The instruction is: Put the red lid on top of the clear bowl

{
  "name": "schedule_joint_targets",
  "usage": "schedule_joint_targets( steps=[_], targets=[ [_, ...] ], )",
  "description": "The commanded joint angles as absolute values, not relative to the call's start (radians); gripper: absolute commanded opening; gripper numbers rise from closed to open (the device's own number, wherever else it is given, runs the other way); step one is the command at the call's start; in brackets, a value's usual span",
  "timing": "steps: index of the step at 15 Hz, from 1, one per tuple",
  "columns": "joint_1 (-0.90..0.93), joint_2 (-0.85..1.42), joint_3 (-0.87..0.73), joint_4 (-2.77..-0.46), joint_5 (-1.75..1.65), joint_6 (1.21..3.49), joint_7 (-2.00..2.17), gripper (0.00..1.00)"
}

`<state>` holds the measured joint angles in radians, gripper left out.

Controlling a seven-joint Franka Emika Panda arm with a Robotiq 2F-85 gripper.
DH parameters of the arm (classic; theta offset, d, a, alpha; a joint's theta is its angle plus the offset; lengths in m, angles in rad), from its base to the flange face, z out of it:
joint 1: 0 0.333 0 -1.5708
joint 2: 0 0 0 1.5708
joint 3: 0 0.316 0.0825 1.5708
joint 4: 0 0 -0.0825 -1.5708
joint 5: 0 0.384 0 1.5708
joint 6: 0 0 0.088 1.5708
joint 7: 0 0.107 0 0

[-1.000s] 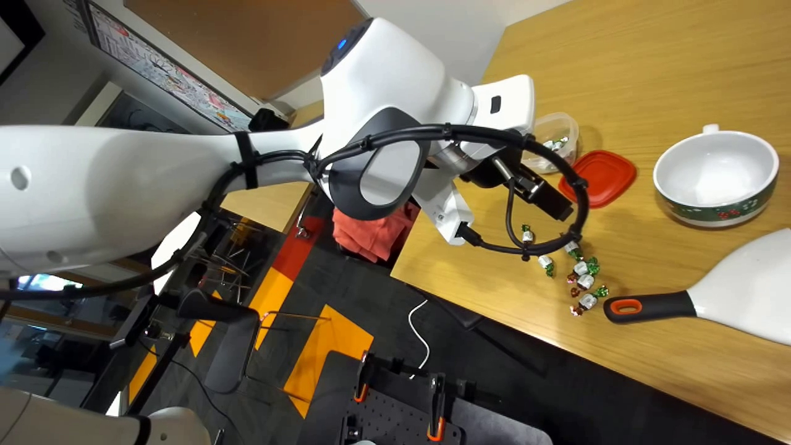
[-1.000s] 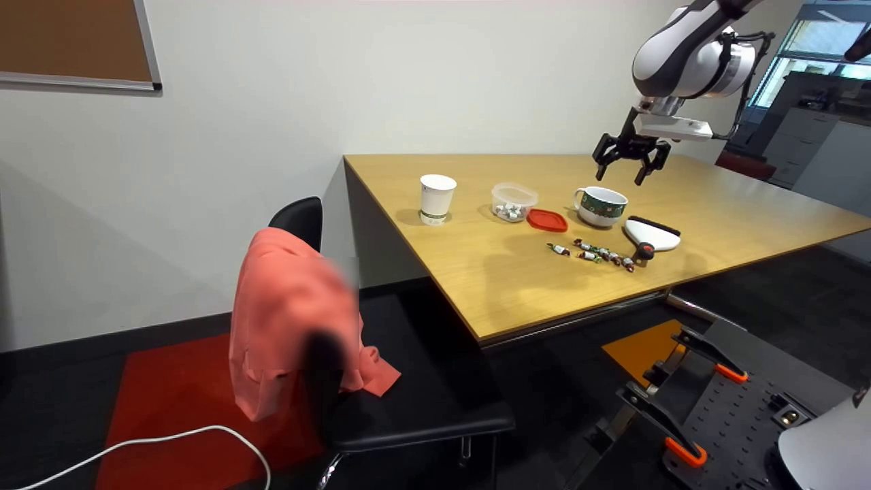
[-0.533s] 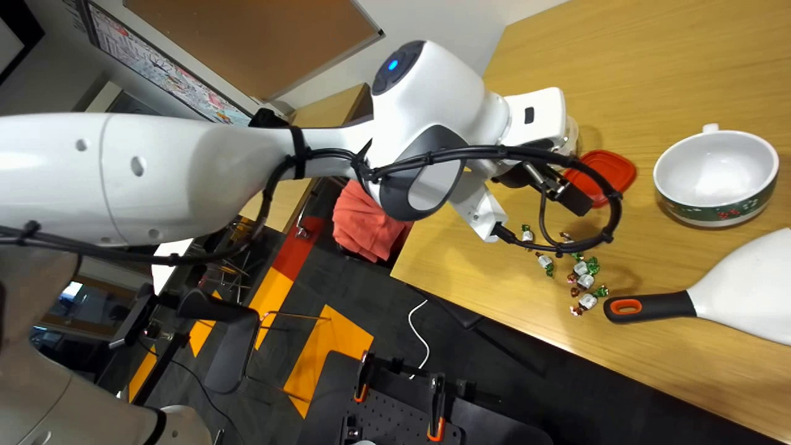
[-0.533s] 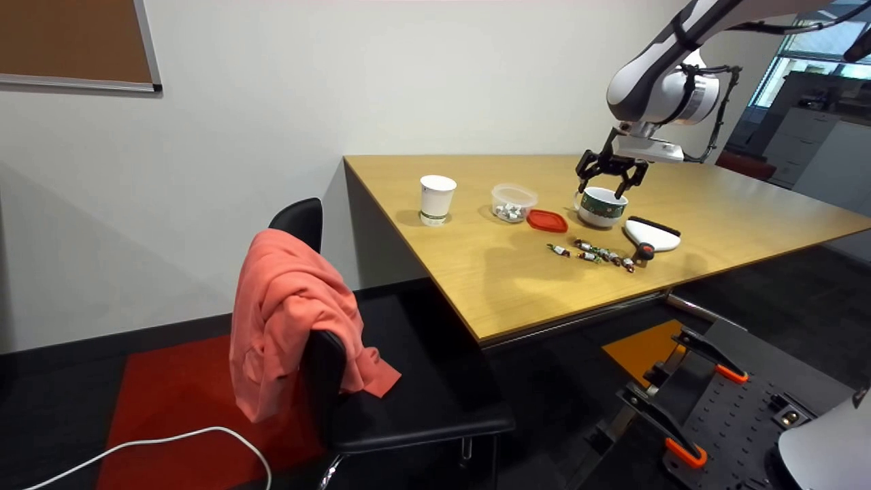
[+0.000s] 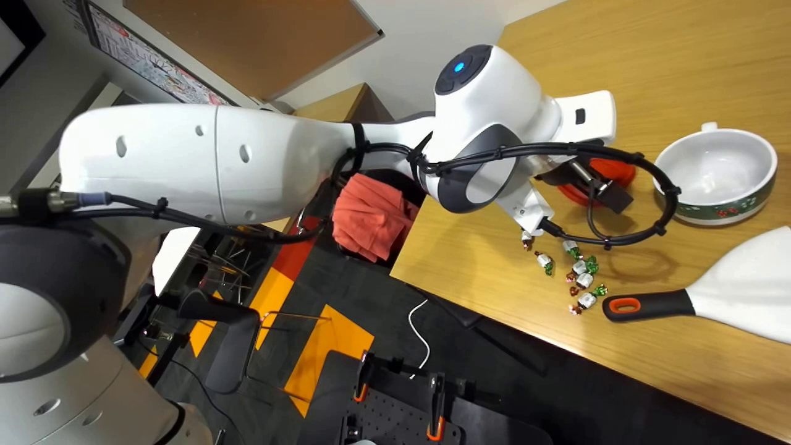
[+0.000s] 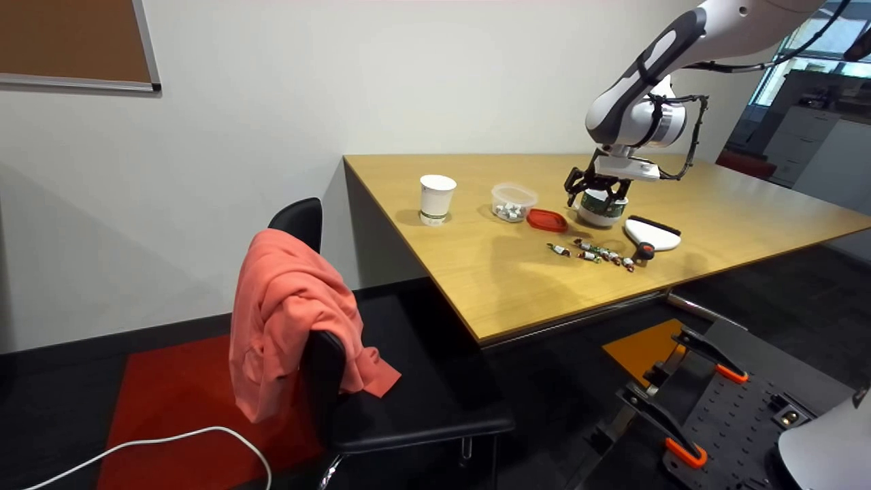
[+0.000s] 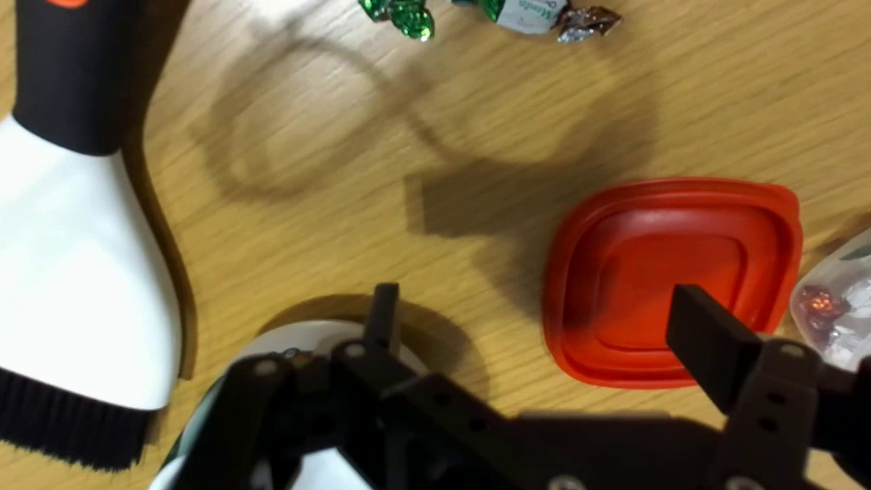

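Observation:
The red lid (image 6: pixel 546 220) lies flat on the table beside the clear bowl (image 6: pixel 514 201), which holds several wrapped candies. The lid also shows in the wrist view (image 7: pixel 670 272), and partly behind the gripper in an exterior view (image 5: pixel 618 172). The clear bowl's edge shows at the right of the wrist view (image 7: pixel 838 299); the arm hides the bowl in an exterior view. My gripper (image 7: pixel 536 292) is open and empty, above the table. In the wrist view one finger overlaps the lid and the other overlaps the mug. It also shows in an exterior view (image 6: pixel 590 204).
A white mug with a green band (image 5: pixel 717 170) stands close to the gripper. A white brush with a black handle (image 5: pixel 741 290) lies beyond it. Several loose candies (image 6: pixel 605 255) lie nearer the table's front edge. A paper cup (image 6: pixel 435 197) stands beside the clear bowl.
My gripper has moved down and across toward the red lid, staying open. In an exterior view the arm now hides the clear bowl. The lid and the other objects have not moved.

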<state>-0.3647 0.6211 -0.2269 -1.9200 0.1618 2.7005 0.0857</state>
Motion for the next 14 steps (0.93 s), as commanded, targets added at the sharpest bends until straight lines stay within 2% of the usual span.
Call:
schedule_joint_targets(
  steps=[1,9,11,12,14],
  targets=[
    [-0.364,0.621,-0.228,-1.921,0.161,2.699,0.086,1.00],
    [-0.352,0.693,-0.242,-1.856,0.177,2.763,0.169,1.00],
    [-0.367,0.713,-0.226,-1.829,0.189,2.756,0.169,0.88],
    [-0.370,0.724,-0.223,-1.814,0.192,2.749,0.171,0.87],
    [-0.376,0.742,-0.216,-1.788,0.201,2.735,0.170,0.77]
  ],
)
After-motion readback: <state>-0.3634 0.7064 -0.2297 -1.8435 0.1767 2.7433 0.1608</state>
